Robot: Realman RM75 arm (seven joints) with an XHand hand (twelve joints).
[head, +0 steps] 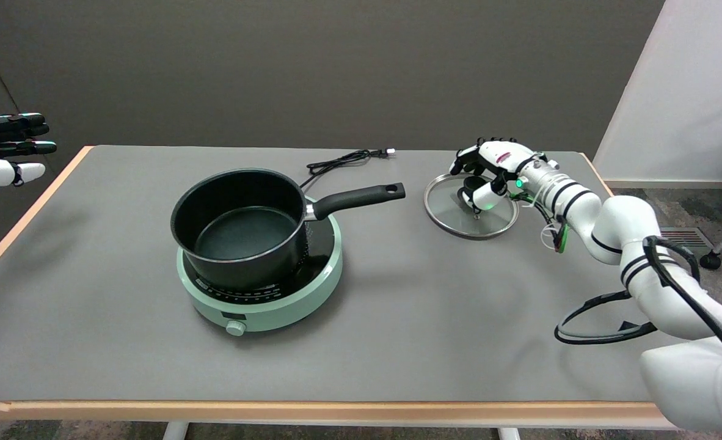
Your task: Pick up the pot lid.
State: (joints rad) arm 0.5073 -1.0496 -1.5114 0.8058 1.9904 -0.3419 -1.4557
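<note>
The pot lid (459, 211), glass with a metal rim and a black knob, is at the table's right rear, right of the pan handle. My right hand (494, 166) is over it, with the fingers curled around the far side of the knob and the thumb on its near side, gripping it. The lid looks level, with a thin shadow under its near edge. Whether it is clear of the table I cannot tell. The black saucepan (239, 226) stands uncovered on the green hotplate (300, 299), left of centre.
The pan's long black handle (361, 198) points right toward the lid. A black power cord (342, 161) lies behind the pan. A black cable loop (605, 318) hangs from my right arm. The idle left hand (7, 150) hovers at the upper left.
</note>
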